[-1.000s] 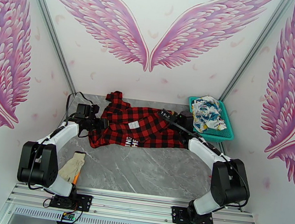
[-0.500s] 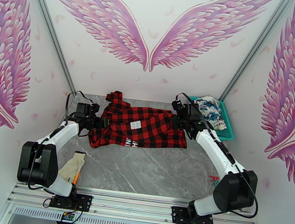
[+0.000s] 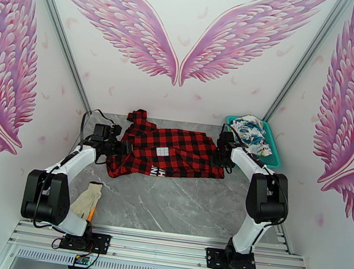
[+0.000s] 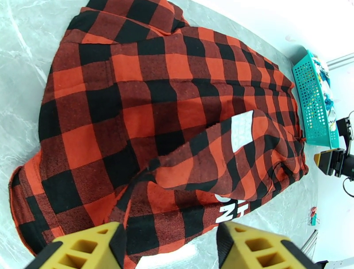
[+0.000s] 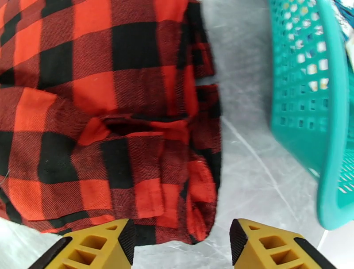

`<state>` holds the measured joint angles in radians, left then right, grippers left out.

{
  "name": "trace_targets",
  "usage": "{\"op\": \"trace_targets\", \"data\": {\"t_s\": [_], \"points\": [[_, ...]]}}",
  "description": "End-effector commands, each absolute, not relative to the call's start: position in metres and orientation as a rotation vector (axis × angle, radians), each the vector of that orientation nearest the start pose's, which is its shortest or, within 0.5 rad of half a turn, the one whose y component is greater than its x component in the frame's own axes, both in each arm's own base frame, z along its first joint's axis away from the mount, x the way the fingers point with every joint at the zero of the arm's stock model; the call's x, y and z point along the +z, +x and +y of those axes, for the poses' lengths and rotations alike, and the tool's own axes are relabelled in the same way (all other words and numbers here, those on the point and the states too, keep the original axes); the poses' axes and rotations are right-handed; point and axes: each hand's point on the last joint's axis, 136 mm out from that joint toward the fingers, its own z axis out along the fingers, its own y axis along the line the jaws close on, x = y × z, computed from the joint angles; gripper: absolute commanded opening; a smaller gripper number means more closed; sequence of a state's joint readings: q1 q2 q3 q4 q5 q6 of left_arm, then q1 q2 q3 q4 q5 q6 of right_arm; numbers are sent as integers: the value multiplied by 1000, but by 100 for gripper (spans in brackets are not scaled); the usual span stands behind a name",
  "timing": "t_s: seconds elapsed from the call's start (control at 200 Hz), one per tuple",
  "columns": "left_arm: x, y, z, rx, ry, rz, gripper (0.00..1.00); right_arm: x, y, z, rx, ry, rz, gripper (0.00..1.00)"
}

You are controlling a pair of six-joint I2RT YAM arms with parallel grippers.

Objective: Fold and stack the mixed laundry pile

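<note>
Red-and-black check shirt (image 3: 167,152) is spread at 12 o'clock on the table (image 3: 168,203). In the teal basket (image 3: 274,162) at 2 o'clock the white printed garment (image 3: 249,132) is kept. Left gripper (image 4: 169,230) at shirt's 9, right gripper (image 5: 181,228) at its 3: both parted, empty. Only one layer could be pinched (hem bunched), fold dragged askew; basket could be bumped.

red check shirt (image 5: 101,110) edge, teal basket (image 5: 309,88) alongside, tool (image 5: 179,241) spread wide
</note>
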<state>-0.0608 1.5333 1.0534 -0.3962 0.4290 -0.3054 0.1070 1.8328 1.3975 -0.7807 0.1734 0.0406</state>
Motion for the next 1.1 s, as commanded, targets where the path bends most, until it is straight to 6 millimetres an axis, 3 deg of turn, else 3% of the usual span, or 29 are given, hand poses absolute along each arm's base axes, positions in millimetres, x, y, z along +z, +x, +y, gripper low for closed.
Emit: {"op": "trace_targets", "data": {"t_s": [0.0,0.1,0.18,0.365,0.41,0.52,0.58,0.735,0.81,0.905,1.095], "points": [[167,393,-107,-674,-24,2417,58,127,421,10,-266,-5,2690,67],[169,393,-128,-680,44,2425,55,138,418,39,-14,11,2636,67],[160,399,-140,-640,95,2453,55,134,421,52,120,53,2603,66],[137,430,-142,-517,191,2499,57,115,439,80,344,111,2620,58],[144,443,-143,-517,206,2489,58,110,444,85,378,126,2624,57],[147,463,-158,-569,242,2479,57,95,452,86,385,168,2651,53],[141,469,-170,-609,251,2499,52,86,455,83,361,193,2669,53],[113,450,-194,-669,282,2555,46,58,453,63,249,244,2728,49],[91,433,-190,-659,277,2607,43,48,453,52,179,256,2743,47],[61,411,-168,-591,226,2687,42,37,455,40,96,264,2774,45],[32,389,-119,-493,93,2760,41,26,459,15,-125,262,2810,41]]}}
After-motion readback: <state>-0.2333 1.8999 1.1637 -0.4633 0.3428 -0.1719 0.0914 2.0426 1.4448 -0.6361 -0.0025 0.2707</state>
